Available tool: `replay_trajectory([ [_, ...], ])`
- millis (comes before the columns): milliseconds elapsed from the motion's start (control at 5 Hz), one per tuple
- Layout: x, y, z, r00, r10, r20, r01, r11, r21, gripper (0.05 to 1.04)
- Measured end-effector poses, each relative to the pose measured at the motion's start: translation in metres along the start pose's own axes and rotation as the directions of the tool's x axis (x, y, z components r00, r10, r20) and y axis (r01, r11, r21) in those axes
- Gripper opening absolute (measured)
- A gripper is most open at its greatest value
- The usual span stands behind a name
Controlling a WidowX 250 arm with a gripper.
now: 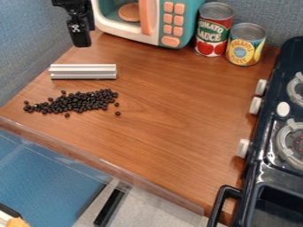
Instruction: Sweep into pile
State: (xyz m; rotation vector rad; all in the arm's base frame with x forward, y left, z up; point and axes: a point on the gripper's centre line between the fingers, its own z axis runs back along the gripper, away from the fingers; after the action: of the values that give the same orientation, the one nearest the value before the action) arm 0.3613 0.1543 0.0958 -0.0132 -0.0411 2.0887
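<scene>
My gripper [81,39] hangs at the upper left, above the counter's back left edge and behind the metal bar, not touching it. A silver, ridged metal bar [83,71] lies flat on the brown wooden counter [172,102], running left to right. Just in front of the bar, small black beans [74,102] are spread in a long band, denser toward its right part. A few single beans lie apart, among them one bean [118,113] at the right.
A toy microwave [172,22] stands at the back, with a red can [213,30] and a yellow can [245,45] to its right. A black toy stove [272,146] with white knobs lines the right side. A clear rim [100,162] runs along the front edge.
</scene>
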Motion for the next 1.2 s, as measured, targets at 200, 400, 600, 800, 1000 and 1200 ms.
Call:
replay_trajectory([
  [200, 0.0, 0.004, -0.018, 1.0, 0.004, 0.001, -0.004, 0.999, 0.048, 1.001],
  [400, -0.003, 0.003, -0.029, 0.999, 0.037, -0.018, -0.036, 0.999, 0.026, 1.001],
  [600, -0.001, 0.001, -0.038, 0.993, 0.091, -0.068, -0.091, 0.996, 0.003, 1.001],
  [800, 0.004, -0.002, -0.043, 0.985, 0.137, -0.108, -0.14, 0.99, -0.023, 1.001],
  [1000, 0.003, -0.007, -0.044, 0.982, 0.14, -0.124, -0.147, 0.988, -0.056, 1.001],
  [1200, 0.006, -0.008, -0.054, 0.978, 0.163, -0.13, -0.168, 0.985, -0.033, 1.001],
])
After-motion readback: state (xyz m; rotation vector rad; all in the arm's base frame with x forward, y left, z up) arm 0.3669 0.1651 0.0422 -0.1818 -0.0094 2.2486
